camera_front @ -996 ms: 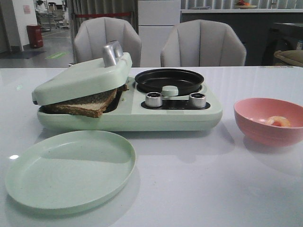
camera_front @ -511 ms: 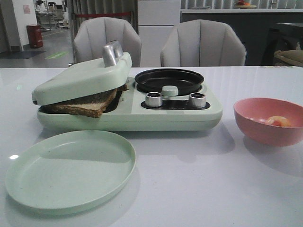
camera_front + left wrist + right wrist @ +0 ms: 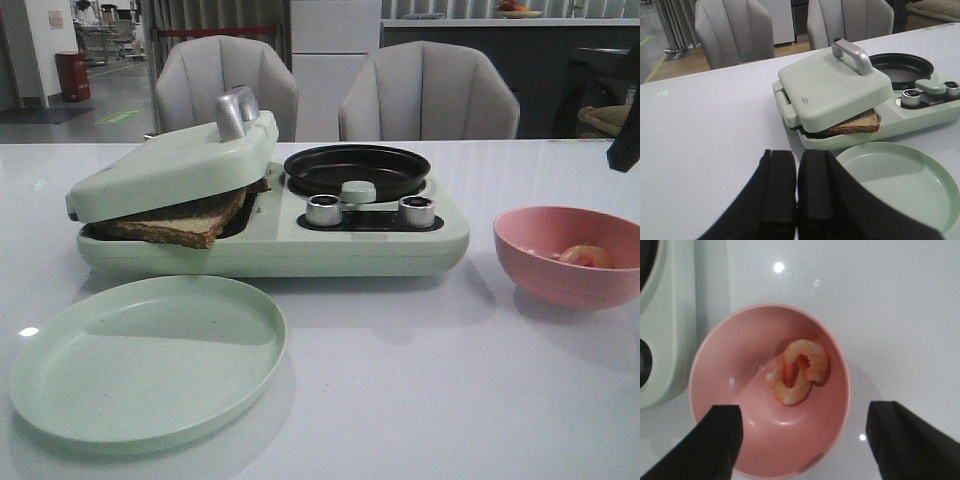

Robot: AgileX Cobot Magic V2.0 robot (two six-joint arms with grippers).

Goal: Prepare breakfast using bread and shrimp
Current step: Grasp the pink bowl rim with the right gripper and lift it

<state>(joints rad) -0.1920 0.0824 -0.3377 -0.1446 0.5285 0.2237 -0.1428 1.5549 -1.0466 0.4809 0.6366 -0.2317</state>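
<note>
The bread (image 3: 175, 222) lies in the pale green sandwich press (image 3: 170, 165), one corner sticking out under the half-lowered lid; the left wrist view shows the bread (image 3: 852, 124) too. The shrimp (image 3: 797, 371) lies curled in a pink bowl (image 3: 740, 365); the front view has the shrimp (image 3: 588, 257) and bowl (image 3: 545, 270) at the table's right. Above that bowl hangs my right gripper (image 3: 802, 412), open wide with nothing between its fingers. A dark part of the right arm (image 3: 627, 148) shows at the front view's right edge. My left gripper (image 3: 797, 160) is shut and empty, over the table near the plate.
An empty pale green plate (image 3: 150, 355) sits in front of the breakfast maker (image 3: 350, 245). The maker carries a black round pan (image 3: 357, 170) and two silver knobs (image 3: 324, 210). Two grey chairs (image 3: 428, 95) stand behind the table.
A dark part of the right arm has come into the front view at its right edge, above the pink bowl. The bread, the plate and the shrimp have not moved.
</note>
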